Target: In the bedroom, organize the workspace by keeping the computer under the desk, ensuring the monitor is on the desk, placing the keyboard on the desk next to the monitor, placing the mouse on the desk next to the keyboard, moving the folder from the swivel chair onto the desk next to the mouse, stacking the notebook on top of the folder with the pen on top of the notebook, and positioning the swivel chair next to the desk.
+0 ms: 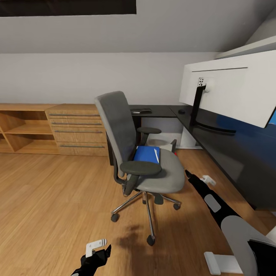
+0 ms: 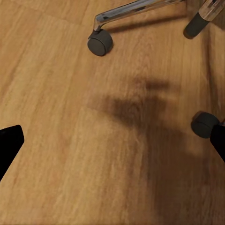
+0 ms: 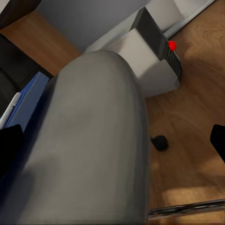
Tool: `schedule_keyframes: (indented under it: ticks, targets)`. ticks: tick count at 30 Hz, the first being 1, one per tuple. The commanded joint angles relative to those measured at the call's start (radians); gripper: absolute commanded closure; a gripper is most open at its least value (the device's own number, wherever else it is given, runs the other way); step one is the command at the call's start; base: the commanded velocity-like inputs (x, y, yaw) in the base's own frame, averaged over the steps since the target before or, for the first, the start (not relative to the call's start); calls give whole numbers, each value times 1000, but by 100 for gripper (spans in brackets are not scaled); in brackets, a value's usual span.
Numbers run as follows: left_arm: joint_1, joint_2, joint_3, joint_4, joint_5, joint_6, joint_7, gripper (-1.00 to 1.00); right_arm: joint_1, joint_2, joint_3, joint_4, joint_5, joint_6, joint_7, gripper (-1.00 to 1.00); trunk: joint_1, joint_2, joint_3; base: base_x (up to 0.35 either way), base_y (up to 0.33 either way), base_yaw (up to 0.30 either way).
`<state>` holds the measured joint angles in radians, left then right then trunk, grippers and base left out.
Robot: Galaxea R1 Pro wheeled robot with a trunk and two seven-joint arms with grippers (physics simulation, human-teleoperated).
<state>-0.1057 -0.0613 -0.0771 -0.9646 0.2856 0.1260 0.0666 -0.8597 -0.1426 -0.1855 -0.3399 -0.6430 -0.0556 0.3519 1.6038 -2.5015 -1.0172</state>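
folder (image 1: 146, 154) flat on swivel chair (image 1: 130, 149) seat, pen (image 1: 156, 155) lying on it | desk (image 1: 230, 145) at 3 o'clock of chair, monitor (image 1: 234, 90) on it | computer (image 3: 150, 56) beyond seat, under desk | right gripper (image 1: 188, 174) at seat's 3 o'clock edge, fingers spread, released | left gripper (image 1: 97, 255) low over floor (image 1: 50, 199) at 7 o'clock, released

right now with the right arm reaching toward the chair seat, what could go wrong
The swivel chair stands on casters, so a nudge from the right gripper could roll it away. The pen lies loose on the folder and may slide off if the folder tilts. The armrest crowds access from this side.
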Motion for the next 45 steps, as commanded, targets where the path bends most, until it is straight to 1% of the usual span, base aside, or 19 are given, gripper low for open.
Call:
schedule_keyframes:
  ticks: [1,6,11,17,31,35,37,41,45]
  targets:
    - [0,0,-3,-2,10,4,7,-100,-1,0,-2,2,-13,3,7,-100,0,0,-1,0,0,0]
    - [0,0,-3,-2,10,4,7,-100,-1,0,-1,1,-45,15,7,-100,0,0,-1,1,0,0]
    - [0,-1,-4,-2,10,4,7,-100,-1,-1,0,1,-60,27,7,-100,0,0,-1,63,37,0]
    - [0,-1,-4,-2,10,4,7,-100,-1,-1,0,1,-66,63,8,-100,0,0,-1,154,80,0]
    - [0,-2,-4,-2,10,4,7,-100,-1,-3,0,2,-67,84,48,-100,0,0,-1,35,14,0]
    - [0,-2,-4,-2,10,4,7,-100,-1,-8,-1,2,-71,99,52,-100,0,0,-1,3,1,0]
    - [0,-2,-4,-2,10,4,7,-100,-1,-13,-1,2,-80,108,53,-100,0,0,-1,1,1,0]
    - [0,-2,-4,-2,10,4,7,-100,-1,-25,-1,3,-121,119,55,-100,0,0,-1,0,0,0]
    - [0,-2,-4,-2,10,4,7,-100,-1,-30,0,3,-147,122,56,-100,0,0,-1,0,0,0]
